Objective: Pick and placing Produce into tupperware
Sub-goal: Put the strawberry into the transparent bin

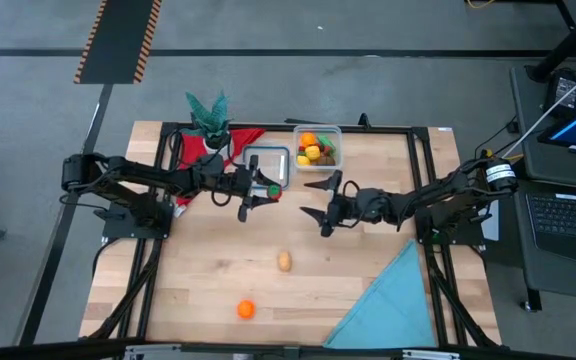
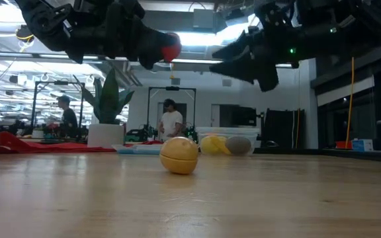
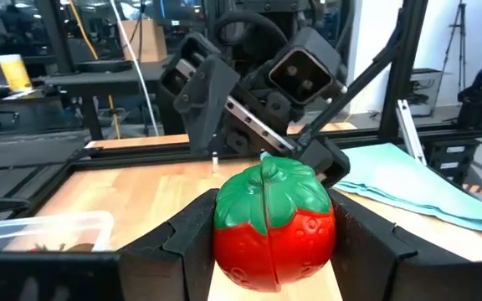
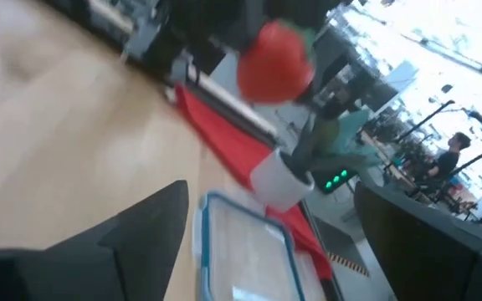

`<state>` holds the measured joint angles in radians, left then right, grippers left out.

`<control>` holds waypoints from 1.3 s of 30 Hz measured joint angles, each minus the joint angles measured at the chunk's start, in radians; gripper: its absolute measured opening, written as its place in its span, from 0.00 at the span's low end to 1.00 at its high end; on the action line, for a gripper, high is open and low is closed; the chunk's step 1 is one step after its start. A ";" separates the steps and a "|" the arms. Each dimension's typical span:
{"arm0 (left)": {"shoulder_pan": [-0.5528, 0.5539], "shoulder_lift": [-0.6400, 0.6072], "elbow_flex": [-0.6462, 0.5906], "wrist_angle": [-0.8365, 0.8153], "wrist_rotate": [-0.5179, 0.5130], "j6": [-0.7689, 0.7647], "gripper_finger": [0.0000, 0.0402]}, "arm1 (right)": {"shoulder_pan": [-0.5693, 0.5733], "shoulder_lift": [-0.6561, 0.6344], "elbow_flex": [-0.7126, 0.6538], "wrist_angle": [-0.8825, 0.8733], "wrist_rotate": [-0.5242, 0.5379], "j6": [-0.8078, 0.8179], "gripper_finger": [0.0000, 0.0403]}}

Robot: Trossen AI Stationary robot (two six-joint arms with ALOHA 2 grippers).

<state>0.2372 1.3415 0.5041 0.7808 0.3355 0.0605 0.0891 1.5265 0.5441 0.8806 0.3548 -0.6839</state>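
I hold left gripper (image 3: 274,251) above table center-left, fingers pinching toy strawberry (image 3: 274,221) at its red sides, green cap up. Right gripper (image 1: 324,212) hovers at its 3 o'clock, jaws spread wide, empty. Tupperware (image 1: 317,147) sits at 12 o'clock edge of table, part filled with produce. Potato (image 1: 284,262) and orange (image 1: 245,309) lie loose toward 6 o'clock. Strawberry looks light, hard, glossy plastic, likely slippery; I'd grip across widest part.
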 joint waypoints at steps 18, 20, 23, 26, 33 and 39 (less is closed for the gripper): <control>-0.002 0.000 0.000 0.040 -0.001 0.004 0.45 | 0.013 0.157 0.257 0.002 0.004 0.050 0.84; -0.002 0.000 0.000 0.040 -0.001 0.004 0.45 | 0.013 0.178 0.284 -0.019 0.018 0.049 0.84; -0.002 0.000 0.000 0.044 -0.001 0.003 0.45 | 0.013 0.202 0.327 -0.075 0.020 0.047 0.84; -0.002 0.000 0.000 0.039 -0.002 0.003 0.45 | 0.013 0.225 0.361 -0.097 0.025 0.026 0.84; -0.002 0.000 0.000 0.044 -0.001 0.004 0.45 | 0.013 0.242 0.388 -0.100 0.022 -0.006 0.84; -0.002 0.000 0.000 0.044 -0.001 0.004 0.44 | 0.013 0.242 0.388 -0.100 0.022 -0.006 0.84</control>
<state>0.2356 1.3418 0.5037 0.8246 0.3344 0.0643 0.1020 1.7687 0.9325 0.7803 0.3763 -0.6899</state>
